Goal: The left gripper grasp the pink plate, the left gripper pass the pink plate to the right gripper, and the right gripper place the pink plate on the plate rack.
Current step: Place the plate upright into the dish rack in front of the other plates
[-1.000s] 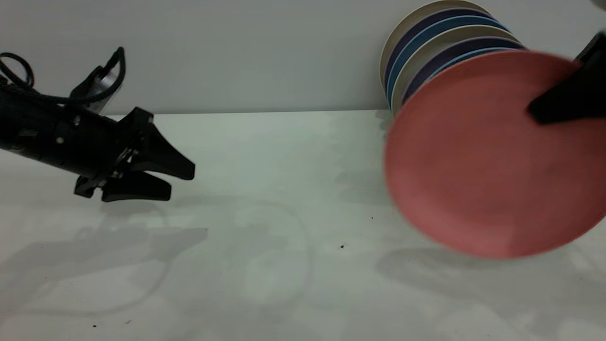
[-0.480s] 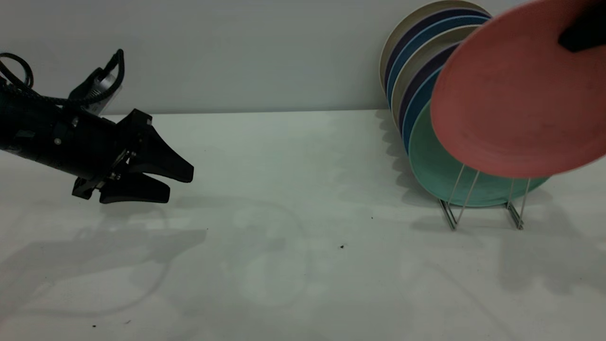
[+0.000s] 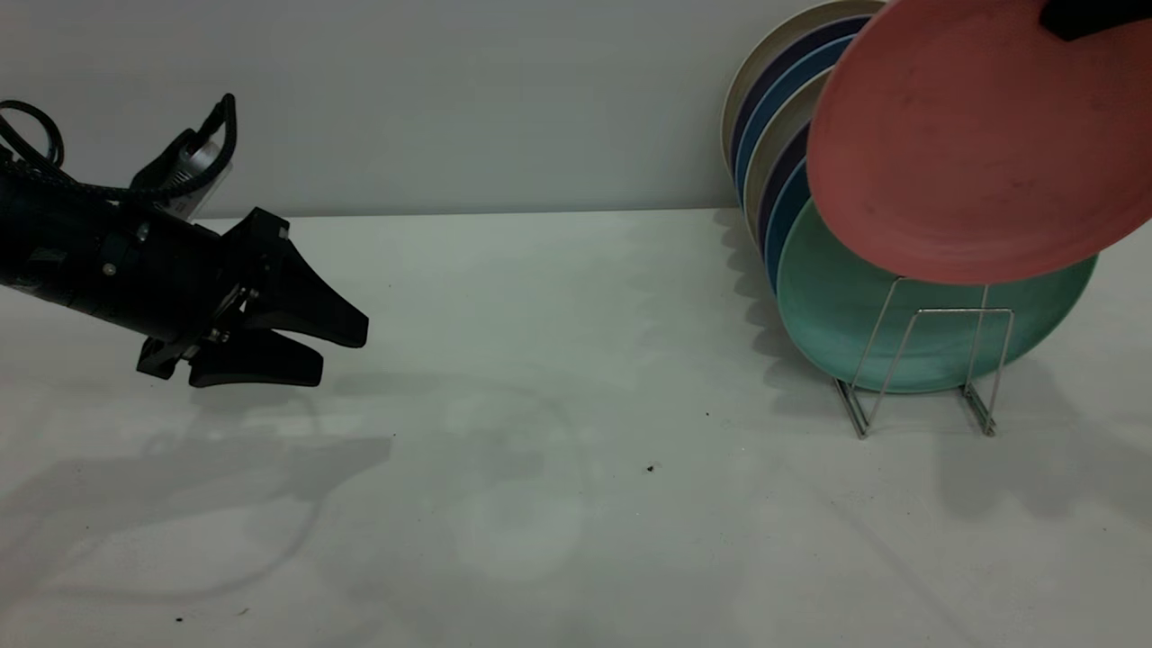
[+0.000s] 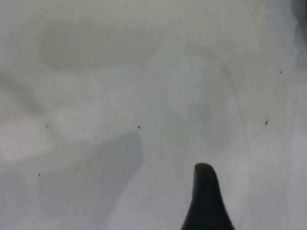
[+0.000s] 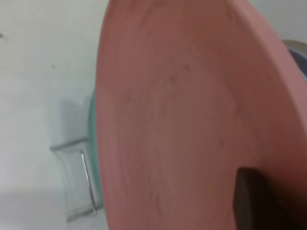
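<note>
While the plate hangs up high: right gripper (image 3: 1093, 18) is clamped on the pink plate (image 3: 972, 144), above the plate rack (image 3: 927, 369).
Risk: rim clips the mint-green plate (image 3: 855, 315), misses the slot.
Left gripper (image 3: 306, 346): parked far off, fingers spread, empty.

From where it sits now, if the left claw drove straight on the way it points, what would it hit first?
Probably the bare table. The left claw points right and slightly down with nothing ahead of it; the mint-green plate in the plate rack lies farther right, though depth is unclear.
</note>
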`<state>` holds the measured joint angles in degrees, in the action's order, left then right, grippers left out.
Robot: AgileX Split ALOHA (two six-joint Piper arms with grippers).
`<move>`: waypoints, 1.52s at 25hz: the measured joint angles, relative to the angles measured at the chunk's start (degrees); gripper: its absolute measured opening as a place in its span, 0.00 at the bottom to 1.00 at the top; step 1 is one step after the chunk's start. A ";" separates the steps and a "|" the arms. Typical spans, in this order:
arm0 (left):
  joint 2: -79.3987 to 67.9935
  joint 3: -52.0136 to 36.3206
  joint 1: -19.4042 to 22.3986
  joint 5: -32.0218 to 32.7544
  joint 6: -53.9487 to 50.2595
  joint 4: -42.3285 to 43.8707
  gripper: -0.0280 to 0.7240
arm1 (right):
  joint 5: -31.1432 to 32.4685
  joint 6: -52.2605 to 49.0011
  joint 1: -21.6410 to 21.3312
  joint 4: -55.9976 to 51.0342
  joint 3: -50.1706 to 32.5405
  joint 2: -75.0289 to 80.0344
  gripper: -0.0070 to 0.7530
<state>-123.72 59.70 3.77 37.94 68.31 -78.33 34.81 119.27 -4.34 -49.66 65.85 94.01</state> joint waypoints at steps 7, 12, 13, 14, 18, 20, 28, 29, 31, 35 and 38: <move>0.00 0.00 0.00 -0.05 0.00 1.91 0.77 | 0.30 -1.86 0.00 2.87 1.45 1.72 0.14; 0.00 0.00 0.00 -0.16 0.00 1.97 0.77 | -0.75 1.22 0.00 1.10 1.56 2.61 0.14; 0.00 0.00 0.00 -0.16 0.00 1.97 0.77 | -0.75 1.72 0.00 0.04 1.56 2.67 0.14; 0.00 0.00 0.00 -0.16 0.00 1.97 0.77 | -0.75 2.22 0.00 -0.91 1.56 2.79 0.14; 0.00 0.00 0.00 -0.16 0.00 1.97 0.77 | -0.59 2.27 0.00 -2.01 1.63 3.62 0.14; 0.00 0.00 0.00 -0.16 0.00 1.97 0.77 | -0.54 2.27 0.00 -2.08 1.63 3.92 0.14; 0.00 0.00 0.00 -0.41 -0.05 1.97 0.77 | 1.04 2.27 0.00 -2.19 1.19 4.15 0.14; 0.00 0.00 0.00 -0.41 -0.05 1.97 0.77 | 1.12 2.27 0.00 -2.19 1.19 4.21 0.14; 0.00 0.00 0.00 -0.43 -0.05 1.97 0.77 | 1.11 2.27 0.00 -2.25 1.19 4.68 0.14; 0.00 0.00 0.00 -0.48 -0.11 1.97 0.77 | 0.90 2.27 0.00 -2.25 1.19 6.49 0.14; 0.00 0.00 0.00 -0.62 -0.11 1.97 0.77 | 0.44 2.27 0.00 -2.25 1.19 7.57 0.14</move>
<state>-123.72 59.70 3.77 37.32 68.20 -76.36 35.24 121.54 -4.34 -51.92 67.04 101.58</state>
